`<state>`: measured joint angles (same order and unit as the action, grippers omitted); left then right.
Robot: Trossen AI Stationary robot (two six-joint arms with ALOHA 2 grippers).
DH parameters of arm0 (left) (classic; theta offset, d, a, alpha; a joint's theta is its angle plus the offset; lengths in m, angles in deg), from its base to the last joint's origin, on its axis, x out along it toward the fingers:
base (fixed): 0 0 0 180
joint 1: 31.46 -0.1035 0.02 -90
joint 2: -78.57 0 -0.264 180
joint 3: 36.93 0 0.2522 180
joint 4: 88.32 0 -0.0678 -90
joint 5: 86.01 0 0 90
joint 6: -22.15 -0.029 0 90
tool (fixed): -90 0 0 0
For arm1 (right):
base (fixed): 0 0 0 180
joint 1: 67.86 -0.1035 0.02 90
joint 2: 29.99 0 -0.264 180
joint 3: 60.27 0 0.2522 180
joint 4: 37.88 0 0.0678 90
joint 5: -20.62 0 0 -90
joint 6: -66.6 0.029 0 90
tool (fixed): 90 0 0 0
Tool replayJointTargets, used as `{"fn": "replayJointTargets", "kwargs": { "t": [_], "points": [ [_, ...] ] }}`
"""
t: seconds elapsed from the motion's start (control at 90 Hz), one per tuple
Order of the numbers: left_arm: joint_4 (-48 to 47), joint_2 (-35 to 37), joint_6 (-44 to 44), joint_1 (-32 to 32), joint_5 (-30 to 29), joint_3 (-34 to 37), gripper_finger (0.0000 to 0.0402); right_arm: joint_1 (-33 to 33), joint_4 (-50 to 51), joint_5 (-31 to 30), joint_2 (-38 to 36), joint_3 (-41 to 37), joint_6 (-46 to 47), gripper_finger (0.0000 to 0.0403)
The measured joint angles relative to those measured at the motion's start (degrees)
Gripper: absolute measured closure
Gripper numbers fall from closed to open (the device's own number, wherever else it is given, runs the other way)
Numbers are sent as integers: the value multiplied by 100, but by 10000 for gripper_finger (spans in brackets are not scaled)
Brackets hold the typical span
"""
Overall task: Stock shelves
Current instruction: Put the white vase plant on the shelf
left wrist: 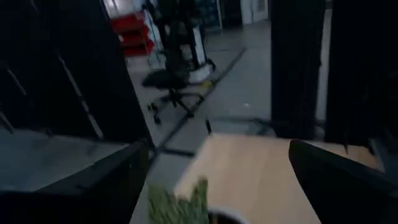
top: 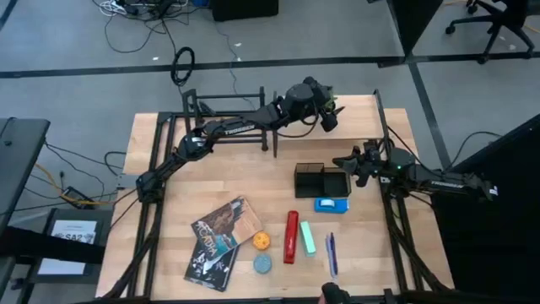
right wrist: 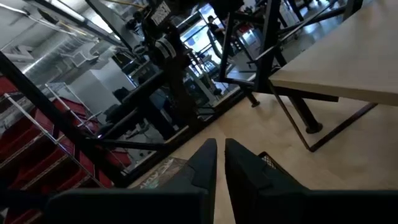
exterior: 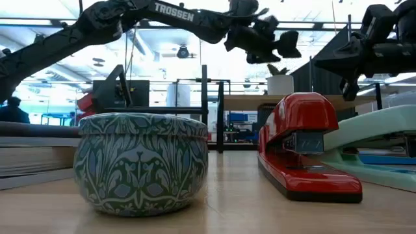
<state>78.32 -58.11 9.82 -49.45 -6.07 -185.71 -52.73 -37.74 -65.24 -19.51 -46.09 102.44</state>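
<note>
Judging from the high view, stocking is assessed as barely begun. Most items are seen unstocked on the table (top: 143, 143) in the lower half of the frame: a pair of magazines (top: 221, 241), an orange round item (top: 262, 241), a patterned tin (top: 262, 263), a red stapler (top: 291, 236), a mint-green block (top: 308, 238), a pen (top: 331, 253) and a blue item (top: 331, 204). A black mesh organizer (top: 321, 181) is placed at centre right.

The black rack (top: 224, 118) is located at upper centre of the high view, partly hidden under the left arm. The wooden-plank shelf (right wrist: 348, 53) is shown at upper right of the right wrist view, on thin black legs; no goods are visible on the part in frame.

The left gripper (top: 332, 114) is raised near the upper right of the table. Its fingers (left wrist: 339, 186) are spread apart in the left wrist view, and a small potted green plant (left wrist: 180, 205) is seen between and below them; it has been set down on the shelf.

The right gripper (top: 354, 165) is parked beside the organizer, fingers (right wrist: 199, 165) closed together, nothing held.

Nearly all items are left to be shelved.
</note>
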Motion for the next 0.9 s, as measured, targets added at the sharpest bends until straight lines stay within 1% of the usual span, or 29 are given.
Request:
{"fn": "replayJointTargets", "kwargs": {
  "t": [0.078, 0.133, 0.222, 0.344, 0.467, 0.522, 0.633, 0.9],
  "points": [
    [-29, 191, -306, 108, -205, 0, 39, 0, -3, -2, 0, 0, 0, 396],
    [-109, 349, -479, 206, -233, 0, 39, 0, -11, 0, 2, 0, 0, 396],
    [-609, 626, -583, 408, -235, -2, 39, 0, -21, -2, 0, 0, 0, 396],
    [-1717, 996, -844, 791, -202, -4, 45, 0, -42, -2, 0, 0, 0, 396],
    [-3022, 1212, -836, 1189, -209, -4, 55, 0, -92, -2, 0, 0, 0, 396],
    [-3597, 1226, -674, 1342, -294, -2, 60, 0, -96, 0, 1, 0, 0, 396],
    [-4626, 1270, -146, 1600, -738, 0, 70, 0, -93, 0, 1, 0, 0, 396],
    [-6262, 1272, 1124, 2388, -1849, 0, 93, 0, -132, -1, 0, 0, 0, 396]
  ]
}}
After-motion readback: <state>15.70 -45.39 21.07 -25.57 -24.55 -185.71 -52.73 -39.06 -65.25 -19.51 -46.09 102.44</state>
